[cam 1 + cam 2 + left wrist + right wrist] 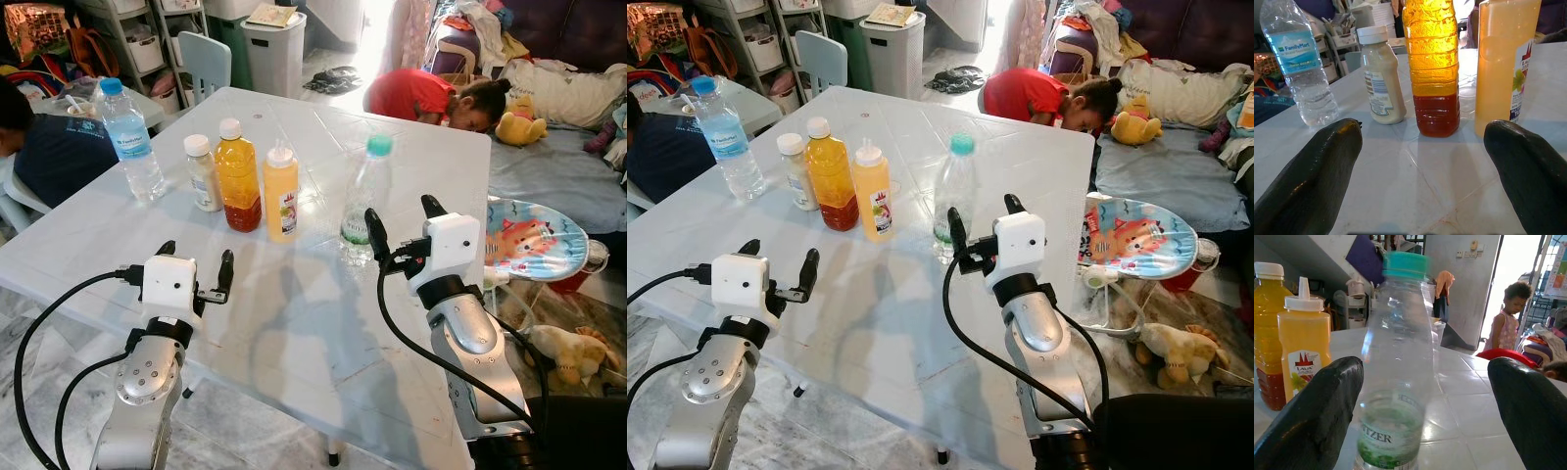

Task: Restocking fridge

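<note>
Right gripper (pixel 403 223) has its jaws spread wide, gripping nothing, hovering just short of the clear bottle with the green cap (pixel 362 201), which stands upright on the white table (pixel 411 147). Left gripper (pixel 195 264) is released too, fingers apart over the near tabletop, facing the row beyond: squeeze bottle (pixel 280 193), amber-and-red bottle (pixel 238 176), small white-capped bottle (pixel 203 173), and a blue-capped water bottle (pixel 130 140) apart at the far left. A person in red (pixel 423 97) bends low past the table's far edge.
</note>
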Controlling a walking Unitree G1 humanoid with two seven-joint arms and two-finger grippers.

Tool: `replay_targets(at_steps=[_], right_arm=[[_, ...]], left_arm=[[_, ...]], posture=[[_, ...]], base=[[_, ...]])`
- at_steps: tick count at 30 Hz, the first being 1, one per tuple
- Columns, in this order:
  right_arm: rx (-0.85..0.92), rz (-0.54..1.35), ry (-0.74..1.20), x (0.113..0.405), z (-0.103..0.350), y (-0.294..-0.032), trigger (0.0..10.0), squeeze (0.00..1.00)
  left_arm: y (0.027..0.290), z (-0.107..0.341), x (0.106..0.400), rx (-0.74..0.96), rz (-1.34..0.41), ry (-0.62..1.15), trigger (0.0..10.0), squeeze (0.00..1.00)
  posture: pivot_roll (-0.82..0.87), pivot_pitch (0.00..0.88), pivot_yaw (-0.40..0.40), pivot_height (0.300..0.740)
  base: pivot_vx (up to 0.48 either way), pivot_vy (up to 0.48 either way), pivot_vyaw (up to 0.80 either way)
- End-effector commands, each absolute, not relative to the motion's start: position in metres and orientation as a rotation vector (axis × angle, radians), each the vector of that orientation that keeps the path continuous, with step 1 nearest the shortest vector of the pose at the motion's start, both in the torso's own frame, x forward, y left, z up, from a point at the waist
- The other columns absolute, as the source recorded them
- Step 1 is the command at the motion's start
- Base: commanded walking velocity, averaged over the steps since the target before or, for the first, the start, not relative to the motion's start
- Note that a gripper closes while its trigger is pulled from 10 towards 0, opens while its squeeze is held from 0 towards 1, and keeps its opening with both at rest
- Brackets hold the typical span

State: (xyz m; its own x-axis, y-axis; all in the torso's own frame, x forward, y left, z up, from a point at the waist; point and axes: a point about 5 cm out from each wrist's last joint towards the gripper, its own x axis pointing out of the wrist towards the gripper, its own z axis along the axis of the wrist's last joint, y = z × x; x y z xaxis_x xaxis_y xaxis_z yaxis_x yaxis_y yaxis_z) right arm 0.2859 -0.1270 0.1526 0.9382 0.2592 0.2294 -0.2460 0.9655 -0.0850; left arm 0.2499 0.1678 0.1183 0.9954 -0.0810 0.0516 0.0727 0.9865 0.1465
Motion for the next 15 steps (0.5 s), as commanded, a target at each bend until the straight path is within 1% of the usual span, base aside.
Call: replay_targets(at_steps=[1, 4, 9, 15], right_arm=[[-0.069, 0.26, -0.259, 0.29, 0.157, -0.128, 10.0, 0.0], [-0.078, 0.262, -0.271, 0.292, 0.161, -0.129, 10.0, 0.0], [-0.076, 0.295, -0.31, 0.305, 0.178, -0.13, 10.0, 0.0], [-0.074, 0.349, -0.34, 0.313, 0.192, -0.124, 10.0, 0.0]], left_arm=[[0.166, 0.121, 0.252, 0.149, -0.081, -0.068, 10.0, 0.0], [0.165, 0.12, 0.253, 0.148, -0.081, -0.067, 10.0, 0.0], [0.165, 0.12, 0.255, 0.149, -0.079, -0.069, 10.0, 0.0], [0.165, 0.12, 0.255, 0.151, -0.076, -0.07, 10.0, 0.0]], posture=[[0.06, 0.028, 0.004, 0.74], [0.06, 0.027, 0.004, 0.74], [0.06, 0.027, 0.002, 0.74], [0.06, 0.025, -0.005, 0.74]], base=[[0.0, 0.0, 0.0], [0.0, 0.0, 0.0], [0.0, 0.0, 0.0], [0.0, 0.0, 0.0]])
